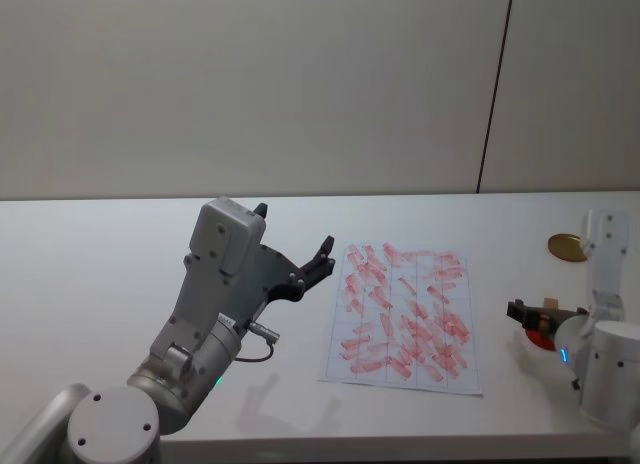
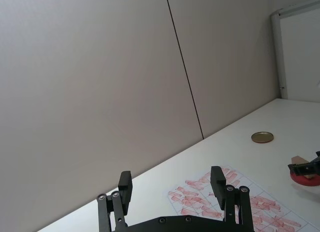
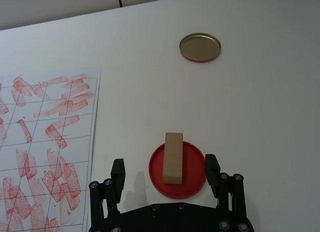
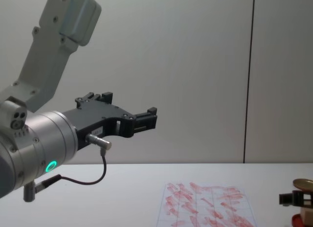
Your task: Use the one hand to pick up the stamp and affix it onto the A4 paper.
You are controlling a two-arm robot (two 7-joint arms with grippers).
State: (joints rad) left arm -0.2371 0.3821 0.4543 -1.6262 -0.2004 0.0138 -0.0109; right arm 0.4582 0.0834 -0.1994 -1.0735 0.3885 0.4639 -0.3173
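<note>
Right wrist view has the right gripper (image 3: 165,165) low over the table (image 3: 260,117), jaws apart on either side of the stamp (image 3: 173,158) without touching it. The stamp lies on the red pad (image 3: 192,186), near the A4 paper (image 3: 45,142). The left gripper (image 2: 171,178) hangs raised to the paper's left, jaws apart.

Readable text: none, no word, number or brand can be made out.
Paper: the white gridded paper sheet (image 1: 405,319) bears red smudged marks (image 3: 55,124) — none legible.

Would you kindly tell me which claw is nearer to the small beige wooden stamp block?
Right. The right claw, open, hovers at the beige wooden stamp block; the left claw is raised beyond the red-marked white paper sheet.
</note>
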